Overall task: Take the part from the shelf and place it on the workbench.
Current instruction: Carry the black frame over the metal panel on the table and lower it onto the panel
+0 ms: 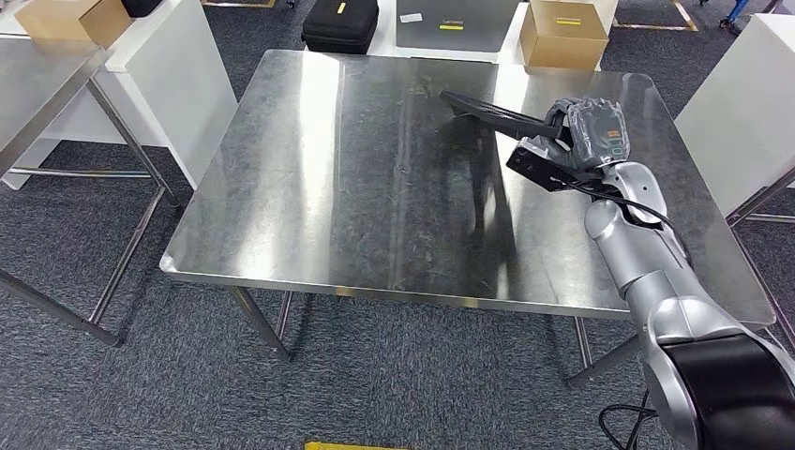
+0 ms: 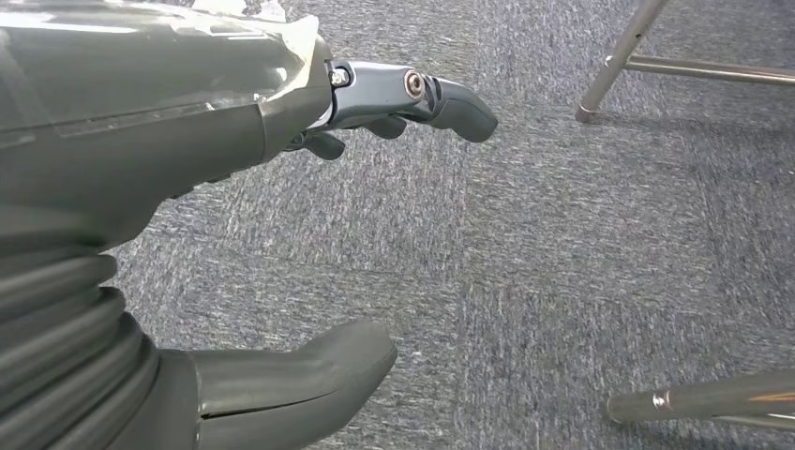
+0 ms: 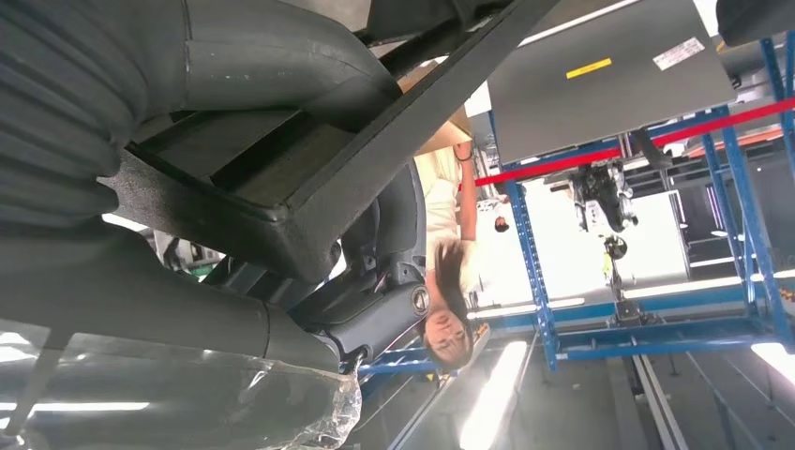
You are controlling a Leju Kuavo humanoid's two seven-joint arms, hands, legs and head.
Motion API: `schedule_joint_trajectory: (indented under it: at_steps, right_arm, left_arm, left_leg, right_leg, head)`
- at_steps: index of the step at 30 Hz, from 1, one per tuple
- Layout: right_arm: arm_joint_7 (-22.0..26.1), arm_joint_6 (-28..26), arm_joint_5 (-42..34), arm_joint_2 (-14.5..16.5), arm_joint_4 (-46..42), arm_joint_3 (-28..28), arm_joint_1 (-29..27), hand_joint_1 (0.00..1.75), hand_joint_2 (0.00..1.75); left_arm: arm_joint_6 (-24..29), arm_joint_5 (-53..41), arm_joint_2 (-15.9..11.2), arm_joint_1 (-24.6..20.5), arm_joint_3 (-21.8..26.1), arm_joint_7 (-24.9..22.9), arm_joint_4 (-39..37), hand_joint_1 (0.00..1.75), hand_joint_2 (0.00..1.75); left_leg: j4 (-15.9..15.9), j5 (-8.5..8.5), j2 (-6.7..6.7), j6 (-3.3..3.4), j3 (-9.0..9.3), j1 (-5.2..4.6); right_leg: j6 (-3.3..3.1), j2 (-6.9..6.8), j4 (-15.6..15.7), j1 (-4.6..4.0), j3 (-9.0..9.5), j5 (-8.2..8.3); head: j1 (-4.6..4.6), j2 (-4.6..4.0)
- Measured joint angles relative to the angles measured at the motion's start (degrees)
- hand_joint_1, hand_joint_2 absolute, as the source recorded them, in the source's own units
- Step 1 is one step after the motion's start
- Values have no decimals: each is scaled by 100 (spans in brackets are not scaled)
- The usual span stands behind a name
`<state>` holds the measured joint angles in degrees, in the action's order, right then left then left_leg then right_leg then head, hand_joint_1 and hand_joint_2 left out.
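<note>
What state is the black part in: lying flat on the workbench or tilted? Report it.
Tilted: the right robot hand grips one end of the black part, raised; its far end sits at the workbench surface.

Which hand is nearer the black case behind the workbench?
Right. The right hand holds the part over the workbench, toward the case; the left hand hangs low over the carpet.

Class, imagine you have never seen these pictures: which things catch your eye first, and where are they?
First, the right hand holding a long black part over the far right of the steel workbench. Next, a cardboard box behind the bench. The left hand hangs open above grey carpet.
</note>
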<state>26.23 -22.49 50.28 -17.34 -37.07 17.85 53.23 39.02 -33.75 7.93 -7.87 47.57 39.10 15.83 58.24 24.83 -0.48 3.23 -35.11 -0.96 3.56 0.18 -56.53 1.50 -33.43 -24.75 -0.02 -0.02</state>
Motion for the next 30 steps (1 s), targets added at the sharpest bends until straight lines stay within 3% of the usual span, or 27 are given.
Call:
schedule_joint_trajectory:
  at_steps: [2,3,7,24,30]
  right_arm:
    - [1,-20,-13,18,37,52,-1,0,175]
    - [1,-27,-24,25,54,76,-3,0,175]
    - [-16,-40,-86,47,99,155,-37,0,175]
    - [-96,-17,-113,2,101,280,-175,0,175]
    - [-135,440,-306,-121,95,299,-169,0,175]
  left_arm:
    - [-43,102,-3,6,-115,0,3,0,175]
    - [-68,156,-4,10,-172,0,5,0,175]
    - [-109,375,-14,37,-393,0,16,0,0]
    - [-132,570,-77,80,-662,0,-19,0,0]
    - [-134,660,-86,104,-703,0,-20,0,0]
  left_leg:
    - [0,0,1,0,0,0]
    - [0,0,1,0,0,0]
    - [0,0,0,0,0,0]
    - [0,0,0,0,-1,0]
    - [0,0,0,0,-2,-1]
  right_leg:
    - [0,0,0,0,0,0]
    - [0,0,0,0,0,0]
    - [0,-1,0,0,-1,0]
    - [0,0,0,0,-3,0]
    - [0,0,0,0,-2,0]
  head:
    - [-1,-1]
    - [-1,-1]
    - [0,0]
    - [0,0]
    - [0,0]
